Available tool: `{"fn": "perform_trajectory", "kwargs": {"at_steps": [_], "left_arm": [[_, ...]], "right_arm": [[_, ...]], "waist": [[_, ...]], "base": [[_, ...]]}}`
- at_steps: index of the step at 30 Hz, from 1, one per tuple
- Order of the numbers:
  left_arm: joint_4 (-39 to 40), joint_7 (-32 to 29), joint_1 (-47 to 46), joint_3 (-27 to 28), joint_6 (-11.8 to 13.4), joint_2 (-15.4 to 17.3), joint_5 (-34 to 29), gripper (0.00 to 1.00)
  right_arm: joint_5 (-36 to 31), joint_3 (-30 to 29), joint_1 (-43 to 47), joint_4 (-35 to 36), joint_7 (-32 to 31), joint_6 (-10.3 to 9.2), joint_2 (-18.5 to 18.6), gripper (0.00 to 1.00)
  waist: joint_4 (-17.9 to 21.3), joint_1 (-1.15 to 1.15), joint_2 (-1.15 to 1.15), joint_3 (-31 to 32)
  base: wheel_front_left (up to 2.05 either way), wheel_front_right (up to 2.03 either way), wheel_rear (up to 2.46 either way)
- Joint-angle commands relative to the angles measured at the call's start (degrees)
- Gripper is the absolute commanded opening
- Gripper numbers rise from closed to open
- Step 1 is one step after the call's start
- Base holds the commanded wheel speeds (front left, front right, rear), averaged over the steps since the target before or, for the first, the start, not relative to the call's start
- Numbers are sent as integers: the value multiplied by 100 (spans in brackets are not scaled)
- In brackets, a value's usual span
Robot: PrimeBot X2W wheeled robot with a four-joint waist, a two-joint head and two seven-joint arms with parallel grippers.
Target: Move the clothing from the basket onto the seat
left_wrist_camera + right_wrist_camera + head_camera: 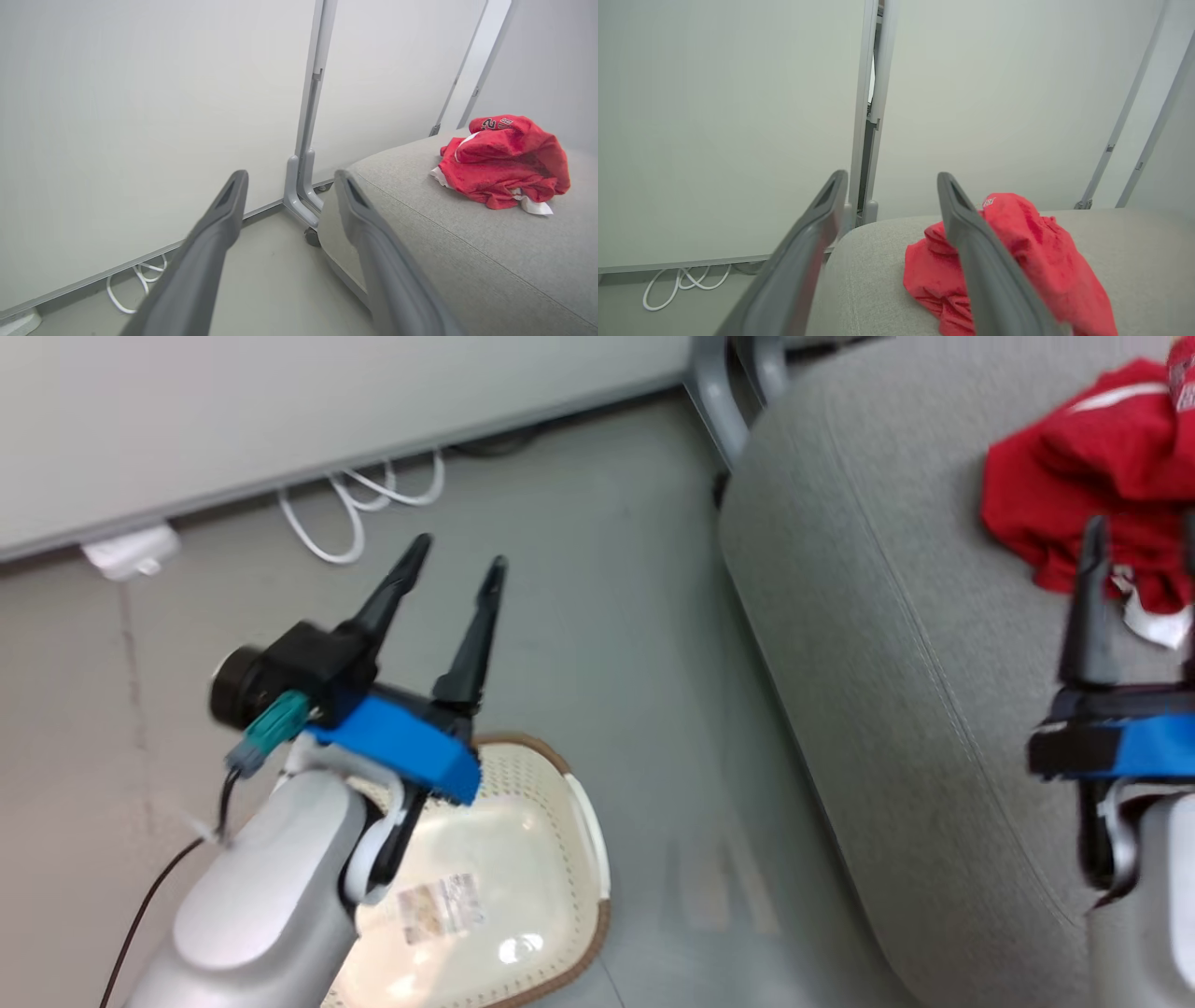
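Clothing (1092,457) lies on seat (887,616); left gripper (460,551), right gripper (892,176) wide, empty.

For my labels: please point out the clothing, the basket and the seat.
clothing (507,161), left wrist view, middle of the red heap.
basket (523,779), head view, perforated far wall.
seat (887,644), head view, bare grey cushion.

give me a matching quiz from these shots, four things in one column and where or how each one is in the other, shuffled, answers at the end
1 clothing
2 basket
3 white cable
4 left gripper

a open, holding nothing
b on the floor, beside the seat
c crumpled on top of the seat
d looped on the floor by the wall

Pairs: 1-c, 2-b, 3-d, 4-a
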State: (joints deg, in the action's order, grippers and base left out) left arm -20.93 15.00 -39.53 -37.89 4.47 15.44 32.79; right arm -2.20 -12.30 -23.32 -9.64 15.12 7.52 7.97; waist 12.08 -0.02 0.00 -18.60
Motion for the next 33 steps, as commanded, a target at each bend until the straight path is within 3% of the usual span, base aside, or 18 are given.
{"fn": "perform_trajectory", "kwargs": {"at_steps": [1,7,15,23,33], "left_arm": [[52,23,228,132,34,12,-65,100],[536,22,1228,1366,37,-172,-574,100],[817,22,2616,2568,-294,-484,-1162,100],[900,22,3392,3215,-793,-886,-1684,100],[710,23,3688,3487,-1111,-1169,-2004,100]], "right_arm": [[39,91,134,23,4,-6,-39,100],[204,738,608,-13,4,-6,-123,100],[460,1085,1408,-98,4,-6,-278,100],[609,941,2056,-175,5,-6,-414,100],[658,846,2385,-448,5,-6,-503,100]], "waist": [[-453,2,0,501],[-884,2,0,1131],[-1268,2,0,1752],[-1456,2,0,1901],[-1470,2,0,1949]], "base": [[0,0,0],[0,0,0],[0,0,0],[0,0,0],[0,0,0]]}}
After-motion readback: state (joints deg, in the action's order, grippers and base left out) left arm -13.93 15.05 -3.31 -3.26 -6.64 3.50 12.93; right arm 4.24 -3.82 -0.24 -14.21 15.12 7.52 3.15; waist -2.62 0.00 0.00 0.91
